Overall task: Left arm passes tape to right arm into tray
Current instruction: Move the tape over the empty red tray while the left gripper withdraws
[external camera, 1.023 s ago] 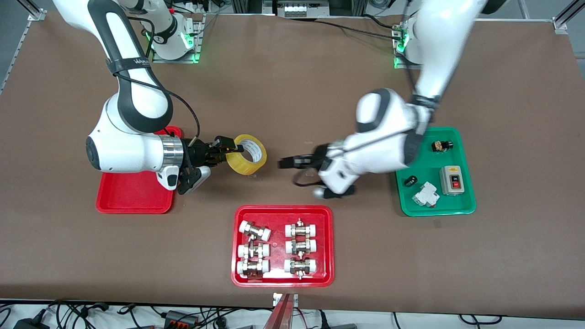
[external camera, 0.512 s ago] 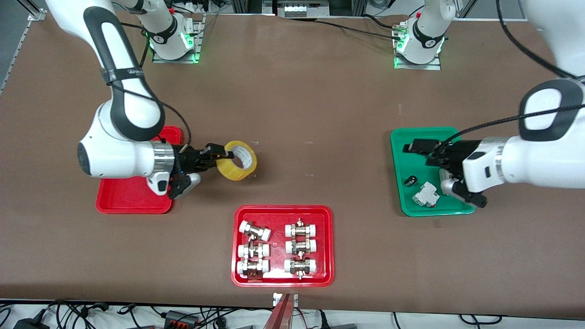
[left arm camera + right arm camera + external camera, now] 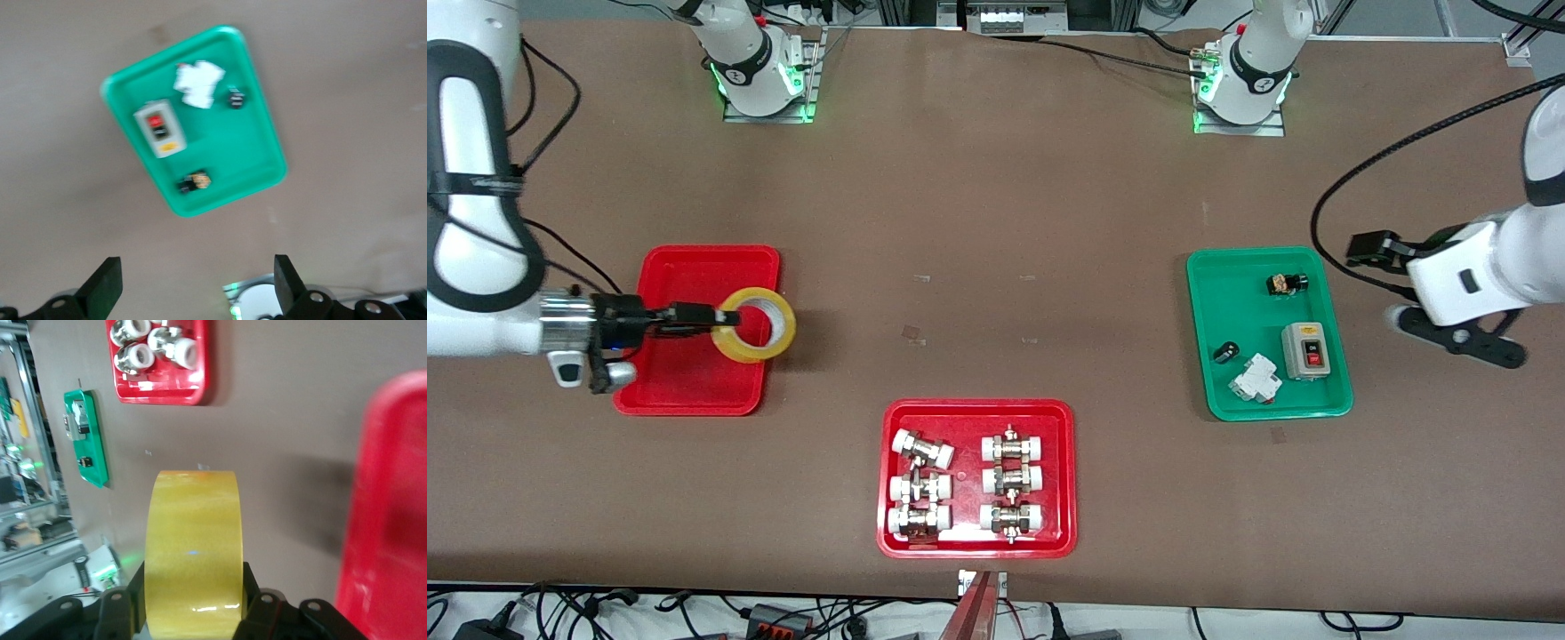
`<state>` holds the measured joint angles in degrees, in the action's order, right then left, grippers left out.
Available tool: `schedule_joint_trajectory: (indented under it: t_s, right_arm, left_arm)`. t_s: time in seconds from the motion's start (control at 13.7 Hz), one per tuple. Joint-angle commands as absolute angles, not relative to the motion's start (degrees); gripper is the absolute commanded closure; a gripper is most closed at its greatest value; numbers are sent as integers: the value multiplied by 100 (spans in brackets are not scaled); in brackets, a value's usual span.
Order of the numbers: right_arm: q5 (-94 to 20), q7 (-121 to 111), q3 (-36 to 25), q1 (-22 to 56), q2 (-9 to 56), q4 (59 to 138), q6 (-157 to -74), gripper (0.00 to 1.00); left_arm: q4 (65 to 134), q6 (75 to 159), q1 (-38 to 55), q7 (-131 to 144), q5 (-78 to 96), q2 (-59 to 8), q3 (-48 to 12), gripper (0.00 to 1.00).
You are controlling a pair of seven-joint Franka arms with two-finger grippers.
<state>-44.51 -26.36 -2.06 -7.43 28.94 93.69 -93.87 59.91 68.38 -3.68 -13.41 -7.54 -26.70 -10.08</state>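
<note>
Tape (image 3: 759, 325) hangs pinched in the right gripper (image 3: 710, 316) over the plain red tray (image 3: 694, 391) — above its edge toward the fittings tray (image 3: 976, 542). Left gripper (image 3: 1368, 250) — fingers spread, holding nothing — is up beside the green tray (image 3: 1227, 400).

You are looking at three trays lying well apart. The tray (image 3: 694, 391) is lying toward the right arm's end, with the tape (image 3: 758, 325) hanging over its edge. The tray of fittings (image 3: 976, 411) is sitting nearest the front camera, mid-table. The tray of electrical parts (image 3: 1218, 284) is lying toward the left arm's end.
</note>
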Motion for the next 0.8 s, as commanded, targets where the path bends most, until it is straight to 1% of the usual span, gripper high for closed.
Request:
schedule_joint_trajectory:
  t_s: [0.0, 0.07, 0.15, 0.22, 0.44, 0.51, 0.58, 0.73]
  right_arm:
    - [-4447, -2681, -79, -1395, 3251, 9308, -9088, 78]
    - [-4412, -2715, -79, -1632, 3443, 9299, -9062, 78]
    - [-4412, -2829, -79, -1765, 3558, 9290, -9070, 78]
    - [-4430, -2908, -79, -1836, 3664, 9255, -9079, 78]
    - [-4421, -2935, -79, -1898, 3797, 9246, -9088, 77]
    - [-4412, -2988, -79, -1916, 3858, 9246, -9105, 77]
    - [-4377, -3145, -88, -1960, 3937, 9246, -9105, 76]
    - [-4263, -3322, -88, -2021, 4043, 9263, -9114, 76]
  left_arm:
    - [6125, 7048, -683, -1232, -663, -2463, -941, 0]
    - [6726, 7258, -1051, -969, -111, -2078, -958, 0]
    - [7542, 7921, -1098, -958, -106, -1535, -932, 0]
    - [8089, 8545, -1099, -897, -210, -1155, -940, 0]
    - [9427, 9147, -1186, -556, -27, -223, -993, 0]
    - [9605, 9280, -1091, -284, -26, -107, -932, 0]
    - [9554, 9316, -907, -333, -26, -149, -784, 0]
    - [9536, 9316, -853, -815, 26, -184, -572, 0]
